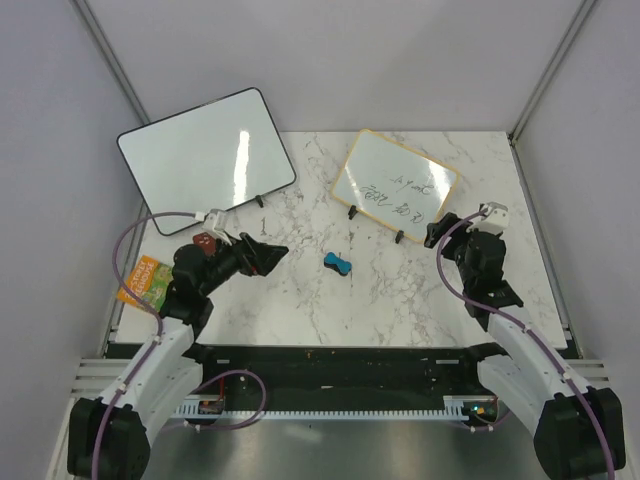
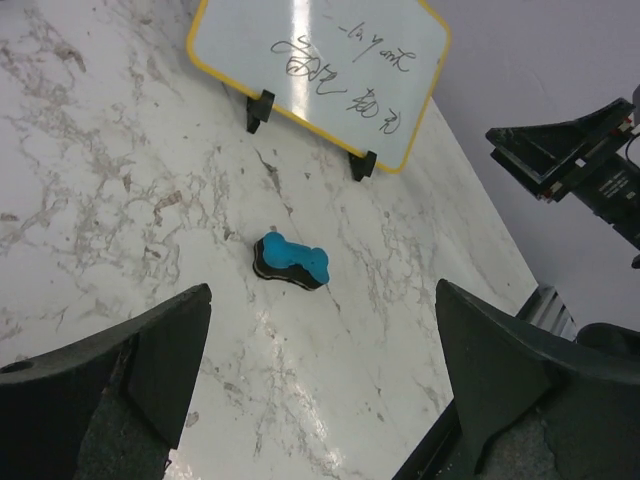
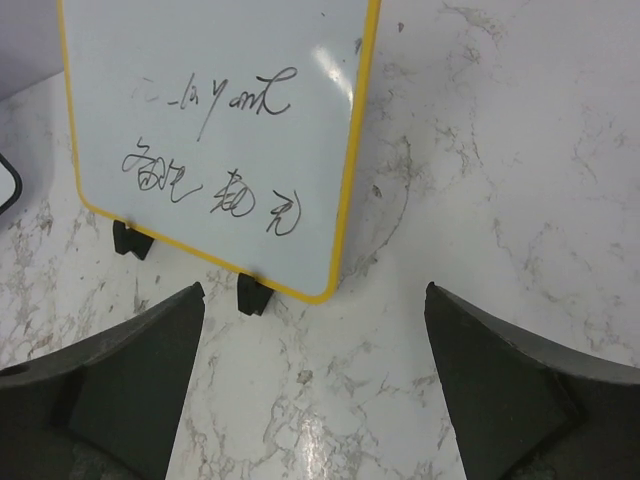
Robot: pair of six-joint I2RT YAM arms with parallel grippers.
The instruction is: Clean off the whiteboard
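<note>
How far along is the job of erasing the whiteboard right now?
Nothing looks done: the whiteboard carries dark handwriting across its face. Nothing is in hand either; the left hand and right hand are both open and empty, and the blue eraser lies untouched on the marble table. Left to do: pick up the eraser and wipe the writing off.

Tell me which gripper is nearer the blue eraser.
Left. The left gripper is open, just left of the blue eraser, pointing at it. The right gripper, also open, is farther off on the eraser's right, facing the whiteboard.
</note>
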